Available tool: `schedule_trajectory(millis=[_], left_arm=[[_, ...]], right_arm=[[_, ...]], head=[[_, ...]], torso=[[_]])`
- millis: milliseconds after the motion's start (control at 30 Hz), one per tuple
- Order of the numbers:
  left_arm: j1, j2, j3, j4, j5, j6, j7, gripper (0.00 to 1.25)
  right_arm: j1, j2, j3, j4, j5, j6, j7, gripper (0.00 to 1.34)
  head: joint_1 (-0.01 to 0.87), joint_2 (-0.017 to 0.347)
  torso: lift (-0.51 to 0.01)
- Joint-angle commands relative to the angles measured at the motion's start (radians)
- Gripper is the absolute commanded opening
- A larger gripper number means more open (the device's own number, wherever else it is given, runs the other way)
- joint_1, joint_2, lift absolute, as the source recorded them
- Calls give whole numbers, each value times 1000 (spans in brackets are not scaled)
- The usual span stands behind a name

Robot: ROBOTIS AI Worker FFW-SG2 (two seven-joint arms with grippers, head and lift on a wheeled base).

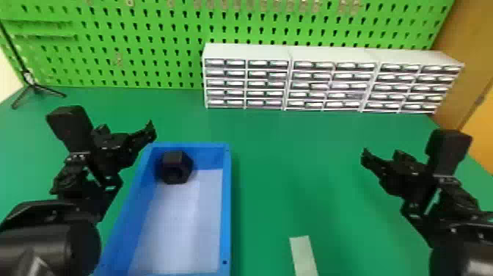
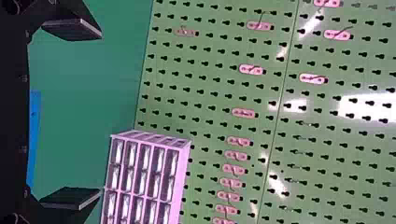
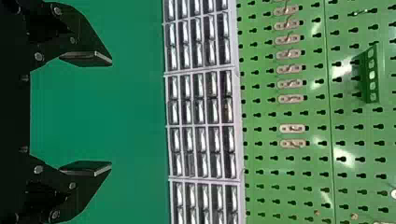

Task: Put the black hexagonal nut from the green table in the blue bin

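Count one black hexagonal nut [image 1: 176, 167] in one blue bin [image 1: 227, 205], far-left corner; one left gripper [image 1: 126, 129], one right gripper [image 1: 383, 154], each with two fingers apart.

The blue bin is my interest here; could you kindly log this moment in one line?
black nut inside blue bin, far left corner | left gripper open, empty | right gripper open, empty, well right of bin

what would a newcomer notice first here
Probably the bright blue bin, on the green table toward the robot's left, with the black hexagonal nut lying inside near its far end. Next, perhaps the long white drawer cabinets at the table's back, before a bright green pegboard.
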Motion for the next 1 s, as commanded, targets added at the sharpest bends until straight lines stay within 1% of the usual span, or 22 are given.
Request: schedule_trajectory(millis=[0,767,967], left_arm=[[2,0,0,0,-1,0,0,1147],[1,0,-2,0,-1,0,0,1149],[1,0,-3,0,-1,0,0,1149]], right_arm=[[1,-5,-1,2,-9,0,0,862],[-3,-2,1,7,-10,-3,0,862],[0,-4,9,19,-7,-40,0,862]], head=[[692,8],[692,8],[692,8]], torso=[[-97],[-97],[-97]])
